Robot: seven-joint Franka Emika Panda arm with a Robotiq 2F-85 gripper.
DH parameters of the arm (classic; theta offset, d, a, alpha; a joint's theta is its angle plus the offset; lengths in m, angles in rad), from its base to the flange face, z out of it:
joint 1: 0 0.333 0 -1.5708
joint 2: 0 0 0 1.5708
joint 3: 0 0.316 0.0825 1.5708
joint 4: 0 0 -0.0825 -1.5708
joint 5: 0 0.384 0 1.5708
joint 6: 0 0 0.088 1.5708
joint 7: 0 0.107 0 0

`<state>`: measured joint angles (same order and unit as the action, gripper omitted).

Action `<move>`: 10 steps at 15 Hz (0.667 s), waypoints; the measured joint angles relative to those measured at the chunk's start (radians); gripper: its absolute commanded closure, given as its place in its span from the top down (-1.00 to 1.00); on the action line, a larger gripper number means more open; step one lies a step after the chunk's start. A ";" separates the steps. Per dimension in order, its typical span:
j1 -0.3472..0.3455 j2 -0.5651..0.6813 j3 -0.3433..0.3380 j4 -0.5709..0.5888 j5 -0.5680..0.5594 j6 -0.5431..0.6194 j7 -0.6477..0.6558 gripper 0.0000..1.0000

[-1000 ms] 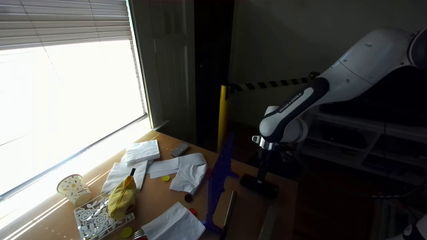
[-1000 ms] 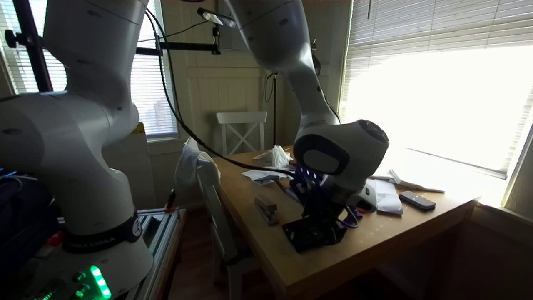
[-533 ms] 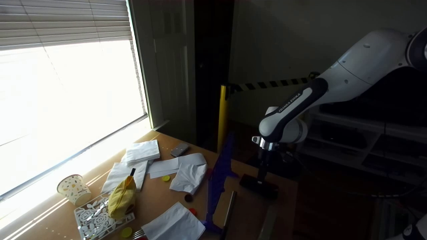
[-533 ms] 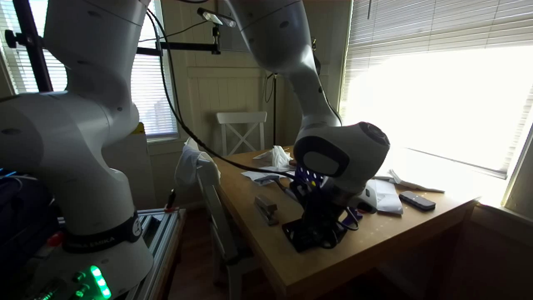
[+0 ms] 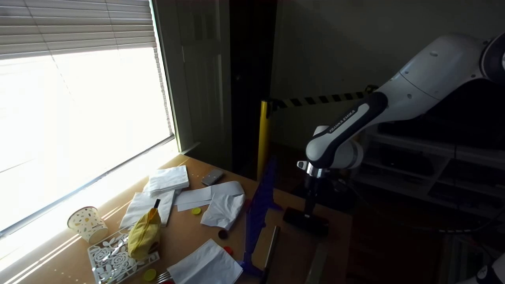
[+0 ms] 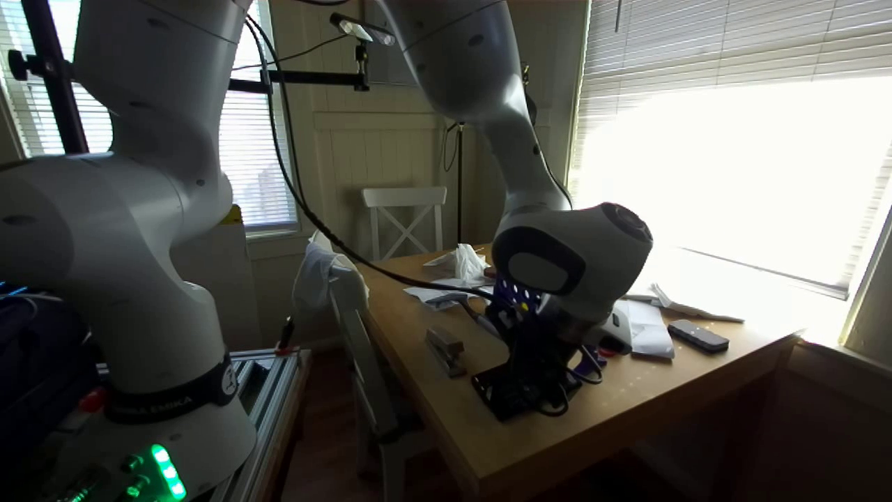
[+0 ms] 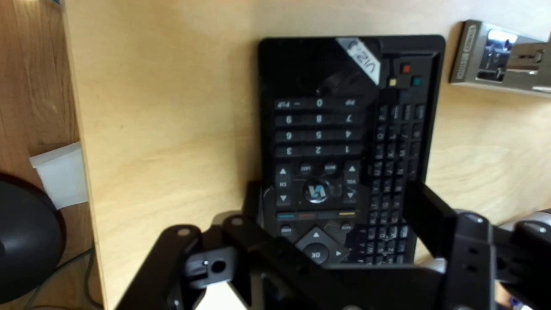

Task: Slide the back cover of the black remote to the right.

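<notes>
The black remote (image 7: 316,82) lies flat on the wooden table in the wrist view. Its number face is at left, and a slid-out keyboard part (image 7: 394,172) shows along its right side. Its underside is hidden. My gripper (image 7: 333,189) is open wide over the remote's near half. The left finger (image 7: 253,202) stands at the remote's left edge; the right finger (image 7: 426,219) overlaps the keyboard's right edge. Whether either touches is unclear. In both exterior views the gripper points down at the remote (image 5: 296,218) (image 6: 496,396), which is dark and partly hidden by the gripper.
A stapler (image 7: 499,58) lies right of the remote. The table edge (image 7: 82,129) runs along the left of the wrist view. In an exterior view an upright blue-purple strip (image 5: 258,213) and a dark rod (image 5: 271,252) stand near the arm. White papers (image 5: 207,262) lie farther off.
The arm has shifted only very slightly. In an exterior view the black cable loop beside the gripper hangs lower over the remote. The other things have not moved.
</notes>
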<state>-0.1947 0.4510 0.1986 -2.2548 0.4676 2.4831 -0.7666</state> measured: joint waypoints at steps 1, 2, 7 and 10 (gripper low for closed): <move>0.002 0.000 0.001 0.000 0.000 0.000 -0.001 0.86; 0.005 0.000 0.003 0.001 -0.001 0.000 -0.001 0.93; 0.033 0.000 0.001 0.001 -0.017 0.005 0.006 0.99; 0.053 0.000 -0.005 0.001 -0.052 0.028 0.025 1.00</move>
<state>-0.1414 0.4507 0.1938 -2.2540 0.4158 2.5109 -0.7419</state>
